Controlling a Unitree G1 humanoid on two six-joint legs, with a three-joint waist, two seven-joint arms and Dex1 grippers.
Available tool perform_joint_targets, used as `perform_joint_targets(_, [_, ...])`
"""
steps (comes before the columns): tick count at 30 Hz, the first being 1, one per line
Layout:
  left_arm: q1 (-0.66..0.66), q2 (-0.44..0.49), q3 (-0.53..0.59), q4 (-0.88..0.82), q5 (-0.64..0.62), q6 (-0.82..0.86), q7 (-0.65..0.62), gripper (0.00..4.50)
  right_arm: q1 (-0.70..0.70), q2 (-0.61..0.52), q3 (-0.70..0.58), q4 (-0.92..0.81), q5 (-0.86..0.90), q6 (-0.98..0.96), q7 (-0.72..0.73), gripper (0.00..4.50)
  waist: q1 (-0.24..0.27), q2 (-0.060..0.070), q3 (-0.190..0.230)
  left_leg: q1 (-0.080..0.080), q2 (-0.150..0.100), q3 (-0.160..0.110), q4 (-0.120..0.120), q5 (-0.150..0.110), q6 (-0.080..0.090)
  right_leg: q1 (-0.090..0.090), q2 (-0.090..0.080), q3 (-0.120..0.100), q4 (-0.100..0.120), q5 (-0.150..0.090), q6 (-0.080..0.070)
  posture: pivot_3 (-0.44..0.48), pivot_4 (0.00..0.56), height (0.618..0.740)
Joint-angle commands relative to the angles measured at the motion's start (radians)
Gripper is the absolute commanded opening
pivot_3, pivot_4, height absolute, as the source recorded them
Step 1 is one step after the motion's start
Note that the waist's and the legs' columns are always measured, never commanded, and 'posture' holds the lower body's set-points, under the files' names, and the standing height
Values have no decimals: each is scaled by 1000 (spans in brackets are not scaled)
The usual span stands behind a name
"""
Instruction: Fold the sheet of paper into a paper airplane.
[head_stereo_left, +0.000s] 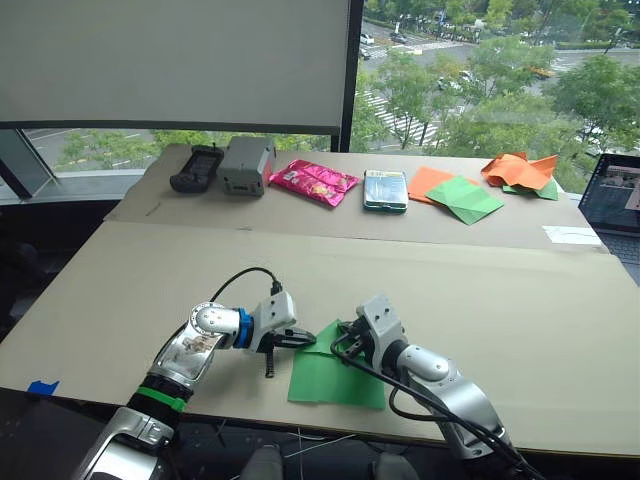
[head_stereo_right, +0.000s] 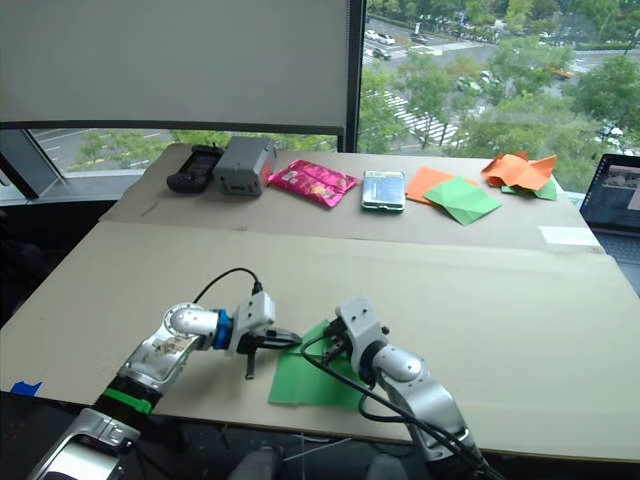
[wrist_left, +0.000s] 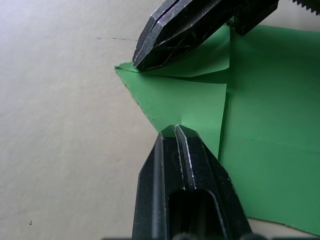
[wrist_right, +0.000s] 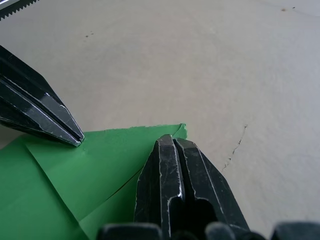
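The bright green sheet of paper (head_stereo_left: 335, 385) lies flat on the cardboard table (head_stereo_left: 500, 300) near its front edge. Its far end has corner flaps folded in to a point (wrist_left: 120, 69). My left gripper (head_stereo_left: 303, 340) is shut, and its tips (wrist_left: 175, 129) press on one folded flap. My right gripper (head_stereo_left: 340, 345) is also shut. It rests on the paper by the pointed end (wrist_right: 172, 139), a short way from the left gripper's tips (wrist_right: 77, 141). No finished paper airplane is in view.
Along the back of the table lie a black device (head_stereo_left: 197, 167), a grey box (head_stereo_left: 246, 165), a pink packet (head_stereo_left: 314, 181), a phone-like pack (head_stereo_left: 385, 190), orange paper (head_stereo_left: 428, 182), paler green folded paper (head_stereo_left: 465, 199) and crumpled orange paper (head_stereo_left: 520, 170). A laptop (head_stereo_left: 615, 195) stands far right.
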Motion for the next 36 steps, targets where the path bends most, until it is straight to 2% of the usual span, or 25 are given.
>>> perform_joint_targets(1, [58, 39, -34, 23, 39, 55, -4, 19, -2, 3, 2, 27, -10, 20, 0, 0, 0, 0, 0, 0, 0, 0, 0, 0, 0, 0, 0, 0, 0, 0, 0, 0, 150, 713])
perform_joint_targets(14, [148, 107, -1, -59, 17, 88, 19, 19, -12, 0, 2, 37, -11, 15, 6, 0, -2, 2, 1, 0, 0, 0, -1, -1, 0, -3, 0, 1, -1, 0, 0, 0, 150, 713])
perform_joint_targets(22, [150, 110, 39, -108, -20, 114, 43, 19, -13, -3, -1, 33, -11, 8, 12, 0, -2, 3, 1, -1, 0, 0, -2, -1, -1, -5, 0, 1, -2, 0, -1, 0, 150, 713])
perform_joint_targets(31, [89, 139, 183, -224, -181, 249, 31, 19, 13, -13, -65, -124, 36, 8, 26, 0, 2, 4, 8, -9, 0, 0, -2, -1, -1, -12, 0, 1, -4, 0, 0, 0, 150, 713])
perform_joint_targets(36, [34, 87, 157, -213, -202, 257, 30, 19, 41, -36, -136, -218, 85, 20, 49, 0, 18, 3, 9, -11, 0, 0, -2, -1, 0, -12, 0, 0, -5, 0, 0, 0, 150, 713])
